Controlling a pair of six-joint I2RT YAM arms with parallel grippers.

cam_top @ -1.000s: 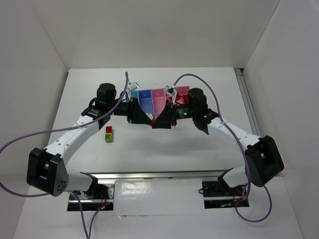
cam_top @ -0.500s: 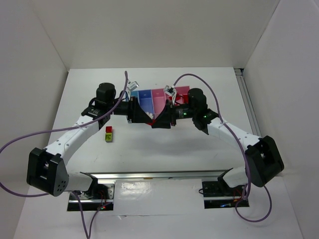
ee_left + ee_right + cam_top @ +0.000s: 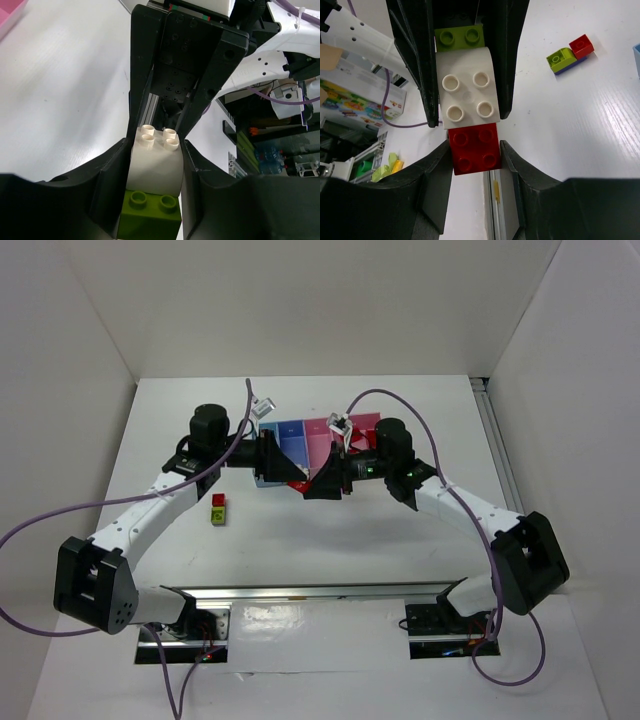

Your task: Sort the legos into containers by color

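Observation:
A stack of three legos is held between both grippers above the table in front of the containers. In the left wrist view my left gripper [image 3: 156, 150] is shut on the white brick [image 3: 155, 167] and the yellow-green brick [image 3: 150, 217] joined to it. In the right wrist view my right gripper [image 3: 475, 146] is shut on the red brick [image 3: 476, 150], which is joined to the white brick [image 3: 467, 95]. In the top view the grippers meet tip to tip, left [image 3: 292, 473] and right [image 3: 318, 481]. The bins show as light blue [image 3: 268, 427], darker blue [image 3: 292, 443], pink [image 3: 320, 445] and wider pink [image 3: 366, 421].
A small cluster of a red brick [image 3: 218, 501] and a yellow-green brick [image 3: 216, 514] lies on the table left of the grippers. It also shows in the right wrist view [image 3: 570, 55], with a blue piece beneath. Purple cables loop over both arms.
The left wrist has shifted slightly toward the back while still meeting the right tip to tip. The stack stays gripped from both ends.

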